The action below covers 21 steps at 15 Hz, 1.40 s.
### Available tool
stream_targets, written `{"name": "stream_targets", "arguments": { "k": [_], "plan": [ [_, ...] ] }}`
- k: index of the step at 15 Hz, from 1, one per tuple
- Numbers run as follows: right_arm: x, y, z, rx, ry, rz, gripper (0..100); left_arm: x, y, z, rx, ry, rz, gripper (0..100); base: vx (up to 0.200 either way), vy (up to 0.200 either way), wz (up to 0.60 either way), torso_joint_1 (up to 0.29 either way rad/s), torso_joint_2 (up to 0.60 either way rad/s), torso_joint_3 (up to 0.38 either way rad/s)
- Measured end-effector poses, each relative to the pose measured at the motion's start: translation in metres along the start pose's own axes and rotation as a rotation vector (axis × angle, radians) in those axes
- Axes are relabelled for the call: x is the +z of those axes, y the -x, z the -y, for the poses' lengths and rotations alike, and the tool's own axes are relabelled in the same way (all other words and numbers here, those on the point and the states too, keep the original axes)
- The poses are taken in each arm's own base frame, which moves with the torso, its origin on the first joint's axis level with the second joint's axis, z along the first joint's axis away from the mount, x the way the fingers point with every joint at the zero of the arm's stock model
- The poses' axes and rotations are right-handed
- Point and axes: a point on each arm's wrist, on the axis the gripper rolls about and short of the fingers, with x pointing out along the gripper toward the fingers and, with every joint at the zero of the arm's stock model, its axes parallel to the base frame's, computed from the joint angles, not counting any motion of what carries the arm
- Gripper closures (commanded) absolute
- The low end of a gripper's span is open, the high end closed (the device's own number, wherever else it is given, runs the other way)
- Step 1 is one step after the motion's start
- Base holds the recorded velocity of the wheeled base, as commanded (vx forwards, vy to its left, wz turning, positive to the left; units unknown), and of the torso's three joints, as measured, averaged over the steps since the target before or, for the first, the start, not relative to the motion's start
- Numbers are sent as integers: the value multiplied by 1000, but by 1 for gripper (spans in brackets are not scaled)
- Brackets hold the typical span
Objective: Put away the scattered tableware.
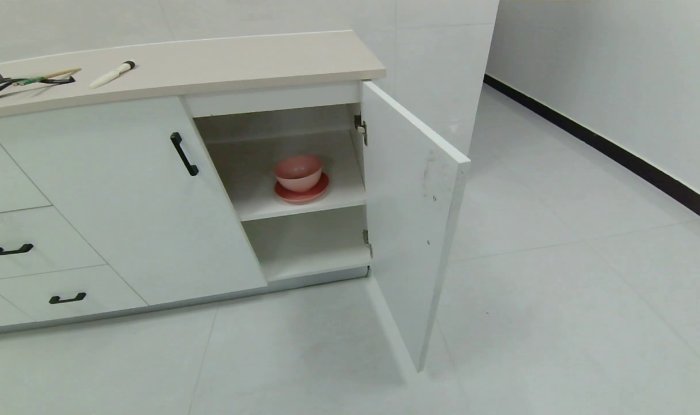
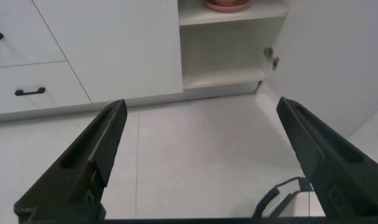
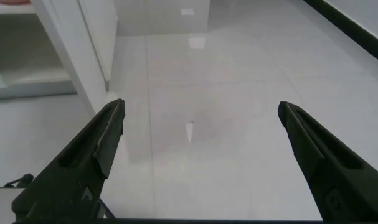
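Here, a pink bowl (image 1: 297, 172) sits on a red plate (image 1: 301, 191) on the upper shelf (image 1: 252, 202) of the open cabinet (image 1: 269, 104), its door (image 1: 413, 219) swung wide. In front of the cabinet, above the floor tiles (image 1: 557, 288), the left gripper (image 2: 201, 109) and the right gripper (image 3: 201, 109) both hang released, fingers spread well apart.

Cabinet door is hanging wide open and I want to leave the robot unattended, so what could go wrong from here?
1. The open cabinet door juts over the floor; an arm might knock it on approach.
2. The bowl stands on the plate near the front edge of the shelf, so adding more tableware could push both out.
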Motion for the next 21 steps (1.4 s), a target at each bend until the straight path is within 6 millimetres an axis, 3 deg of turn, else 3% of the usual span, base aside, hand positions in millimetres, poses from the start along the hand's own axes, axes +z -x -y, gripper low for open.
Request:
{"name": "stream_targets", "arguments": {
  "k": [4,5,8,12,14,16,21],
  "plan": [
    [0,-1,0,0,2,-12,0,0,0,0,0,1,0,0,0,0,0,0,0,0],
    [0,0,0,7,1,-11,100,0,0,0,-1,1,0,0,0,0,0,0,0,0],
    [9,0,0,3,3,40,100,0,0,0,0,0,-1,0,0,0,0,0,0,0],
    [75,-14,4,46,59,211,100,0,0,0,-1,-2,-2,0,-50,50,0,1,2,2],
    [102,-42,4,104,92,237,100,0,0,0,-1,0,-2,0,0,200,0,0,5,-2],
    [116,-79,3,172,105,240,100,0,0,0,-1,0,-1,0,0,0,0,0,0,0],
    [117,-173,-18,390,115,142,100,0,0,0,-1,0,-1,0,0,0,0,0,0,0]
  ]
}}
